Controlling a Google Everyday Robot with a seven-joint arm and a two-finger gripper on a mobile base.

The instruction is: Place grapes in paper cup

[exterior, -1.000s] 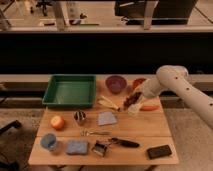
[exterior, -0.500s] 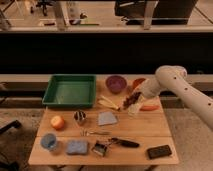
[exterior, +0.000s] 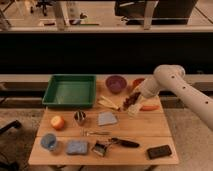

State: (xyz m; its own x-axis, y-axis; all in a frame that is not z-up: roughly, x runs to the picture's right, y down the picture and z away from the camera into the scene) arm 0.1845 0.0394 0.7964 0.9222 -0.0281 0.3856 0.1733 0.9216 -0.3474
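The dark reddish-purple grapes (exterior: pixel 130 99) are at the table's right side, between the yellow strips and the orange carrot (exterior: pixel 149 107). My gripper (exterior: pixel 134 101) reaches down from the right, right at the grapes and partly covering them. I cannot tell whether the bunch is held or lies on the table. A small whitish cup (exterior: pixel 133 111), seemingly the paper cup, sits just below the gripper, next to the carrot's left end.
A green tray (exterior: pixel 70 102) stands back left, with a purple bowl (exterior: pixel 116 83) and a red item (exterior: pixel 137 82) behind the gripper. Nearer are yellow strips (exterior: pixel 108 103), a metal cup (exterior: pixel 79 118), an orange (exterior: pixel 57 122), a light-blue cup (exterior: pixel 48 141), a blue sponge (exterior: pixel 76 147), a grey cloth (exterior: pixel 107 119), a black-handled tool (exterior: pixel 123 143) and a black phone (exterior: pixel 159 151).
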